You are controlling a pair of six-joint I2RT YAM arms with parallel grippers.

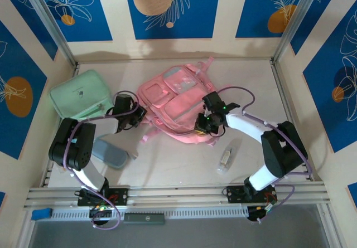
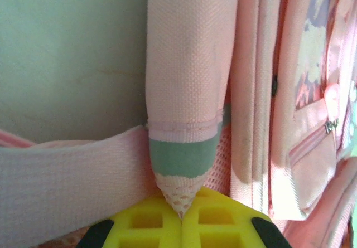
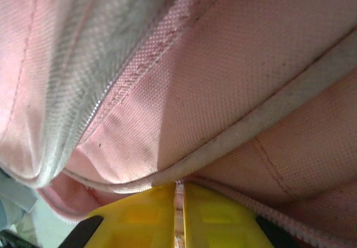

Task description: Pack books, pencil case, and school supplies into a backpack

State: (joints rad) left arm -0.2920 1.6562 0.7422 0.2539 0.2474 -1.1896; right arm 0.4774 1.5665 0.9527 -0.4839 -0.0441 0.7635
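Note:
The pink backpack (image 1: 173, 97) lies flat in the middle of the table. My left gripper (image 1: 136, 116) is at its left side, shut on the pointed mesh tip of a pink strap (image 2: 189, 64) with a mint band; in the left wrist view the yellow fingers (image 2: 145, 220) pinch that tip. My right gripper (image 1: 203, 123) is at the bag's lower right edge, and its yellow fingers (image 3: 217, 214) are shut on a thin pink seam of the backpack (image 3: 223, 81). The grey-blue pencil case (image 1: 111, 153) lies near the left arm. A small clear bottle (image 1: 226, 157) lies right of centre. The books are out of view.
A mint-green boxy zip case (image 1: 81, 95) lies at the back left, close to the left arm. Metal frame posts and patterned walls close in the table on three sides. A rail (image 1: 178, 195) runs along the near edge by the arm bases.

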